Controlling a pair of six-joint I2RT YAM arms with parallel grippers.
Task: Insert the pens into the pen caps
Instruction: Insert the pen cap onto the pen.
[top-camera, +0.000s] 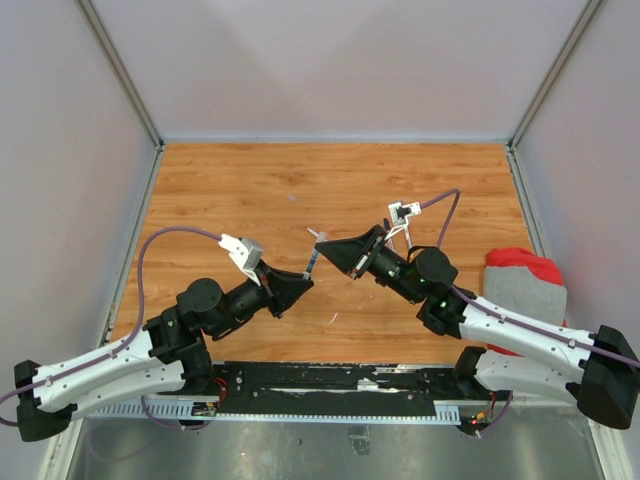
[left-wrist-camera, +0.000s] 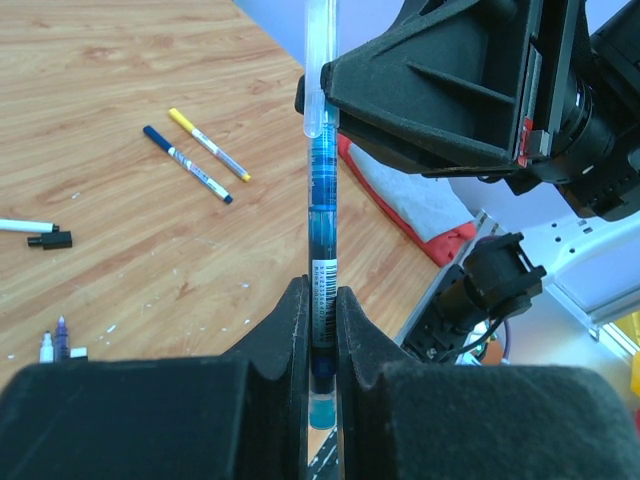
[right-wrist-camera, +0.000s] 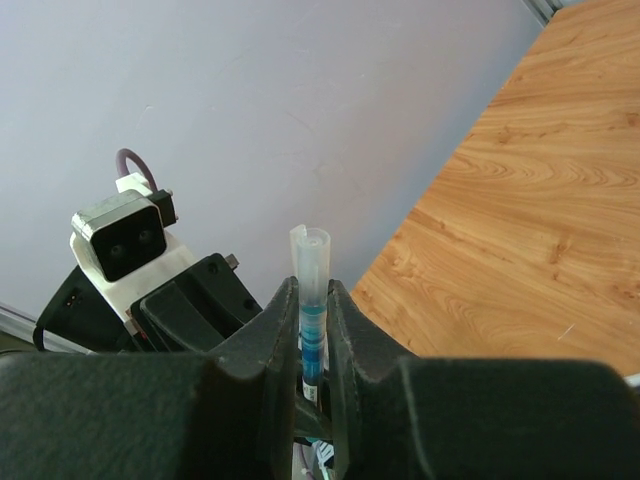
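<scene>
A blue pen (left-wrist-camera: 322, 200) with a barcode label stands upright, and my left gripper (left-wrist-camera: 320, 295) is shut on its lower barrel. A clear pen cap (left-wrist-camera: 317, 60) sits over the pen's upper end. My right gripper (right-wrist-camera: 312, 300) is shut on that clear cap (right-wrist-camera: 310, 255), with the blue barrel (right-wrist-camera: 313, 345) showing between its jaws. From above, the two grippers meet tip to tip over the table's middle, left gripper (top-camera: 300, 283) below right gripper (top-camera: 328, 250), and the pen (top-camera: 313, 258) spans between them.
On the wood lie a yellow-capped pen (left-wrist-camera: 209, 144), a blue-capped pen (left-wrist-camera: 187, 164), a white pen (left-wrist-camera: 22, 226) beside a loose black cap (left-wrist-camera: 50, 239), and a small purple piece (left-wrist-camera: 60, 338). A red and grey cloth (top-camera: 525, 280) lies at the table's right edge.
</scene>
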